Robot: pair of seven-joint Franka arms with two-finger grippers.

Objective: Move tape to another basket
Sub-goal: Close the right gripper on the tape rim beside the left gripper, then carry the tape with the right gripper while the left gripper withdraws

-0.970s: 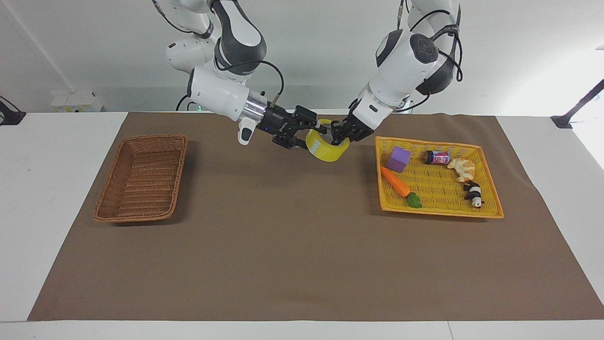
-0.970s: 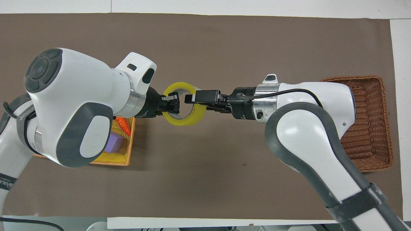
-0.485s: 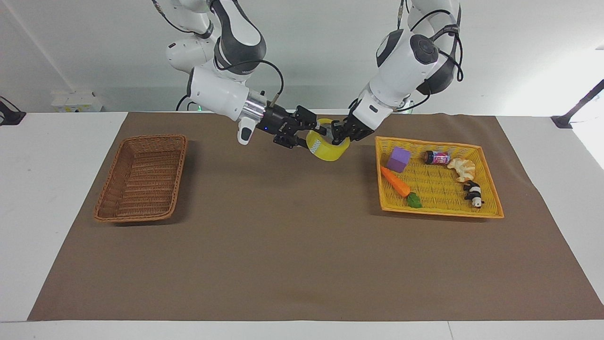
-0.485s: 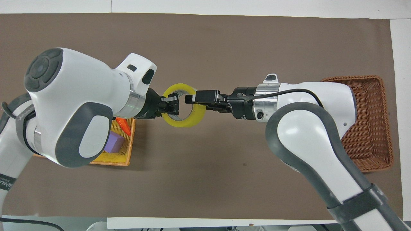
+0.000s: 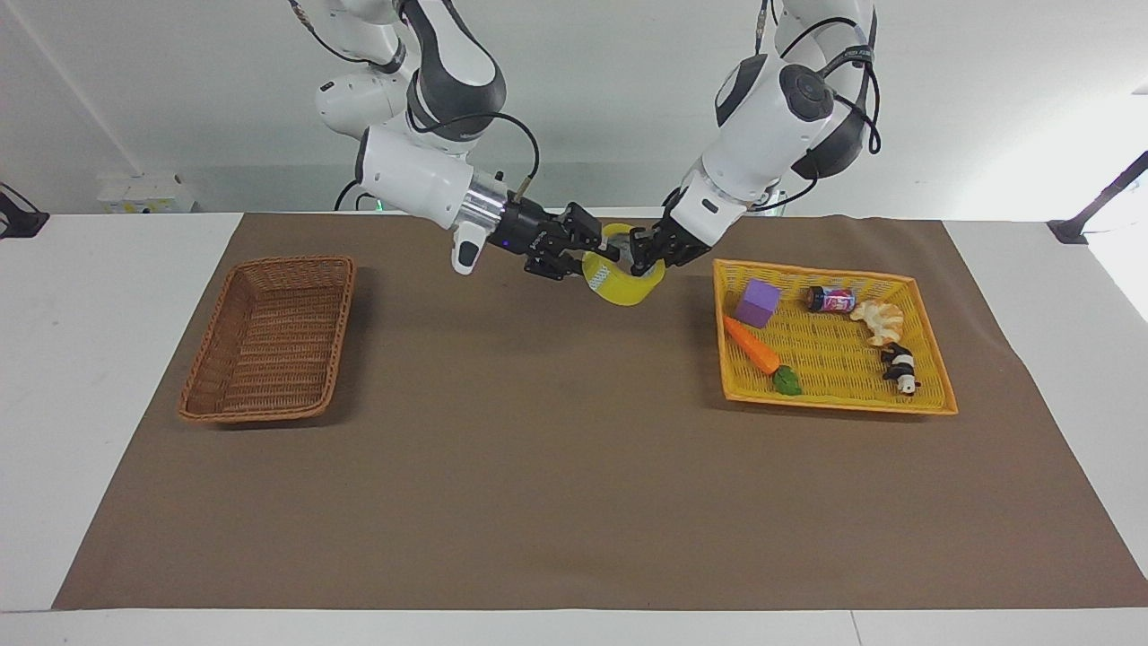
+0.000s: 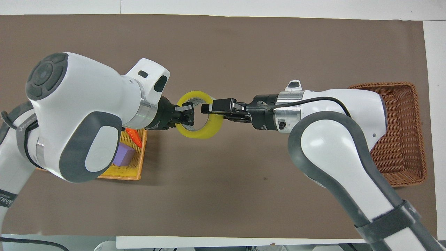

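Observation:
The yellow tape (image 5: 623, 285) hangs in the air between the two grippers, over the brown mat between the baskets; it also shows in the overhead view (image 6: 205, 130). My left gripper (image 5: 639, 256) is shut on the roll's rim at the side toward the yellow tray, and shows from above too (image 6: 186, 115). My right gripper (image 5: 578, 251) reaches in from the wicker basket's side, shut, with its fingers on either side of the roll's wall (image 6: 209, 106). The brown wicker basket (image 5: 269, 336) stands empty at the right arm's end (image 6: 400, 139).
The flat yellow tray (image 5: 839, 405) at the left arm's end holds a purple block (image 5: 758, 302), a toy carrot (image 5: 753, 347), a small jar (image 5: 830, 299), a pastry and a panda figure. A brown mat (image 5: 538, 467) covers the table.
Both grippers and the tape have kept their height. The right gripper's fingers have closed on the roll's wall. The left gripper keeps its hold.

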